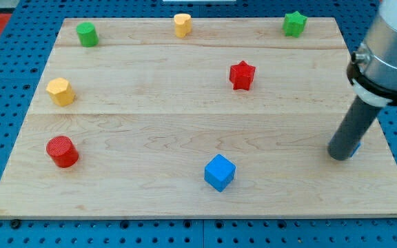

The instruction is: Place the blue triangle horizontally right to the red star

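Note:
The red star [241,75] lies on the wooden board [185,124], right of centre in the upper half. My tip [339,156] rests on the board near the view's right edge, well below and to the right of the star. A sliver of blue [355,148] shows just behind the rod's lower end on its right side; it seems to be the blue triangle, mostly hidden by the rod and touching or almost touching it.
A blue cube [220,172] sits at the bottom centre. A red cylinder [62,151] is at lower left, a yellow hexagonal block [60,91] at left. A green cylinder [87,34], a yellow block [182,25] and a green star [294,23] line the top edge.

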`<state>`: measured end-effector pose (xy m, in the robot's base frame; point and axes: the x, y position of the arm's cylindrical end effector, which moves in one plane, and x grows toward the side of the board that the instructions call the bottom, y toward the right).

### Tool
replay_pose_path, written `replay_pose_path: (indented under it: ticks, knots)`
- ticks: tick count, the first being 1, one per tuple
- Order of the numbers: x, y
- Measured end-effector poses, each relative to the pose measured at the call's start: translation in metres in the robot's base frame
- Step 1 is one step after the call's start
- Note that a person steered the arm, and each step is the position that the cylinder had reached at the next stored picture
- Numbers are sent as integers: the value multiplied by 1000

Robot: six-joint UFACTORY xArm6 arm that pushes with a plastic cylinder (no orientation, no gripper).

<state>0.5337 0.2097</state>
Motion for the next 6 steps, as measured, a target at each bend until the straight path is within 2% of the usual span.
replay_pose_path:
  ticks: [1,3,6]
  knots:
    - [7,1]
    - [4,42]
    - [-23,40]
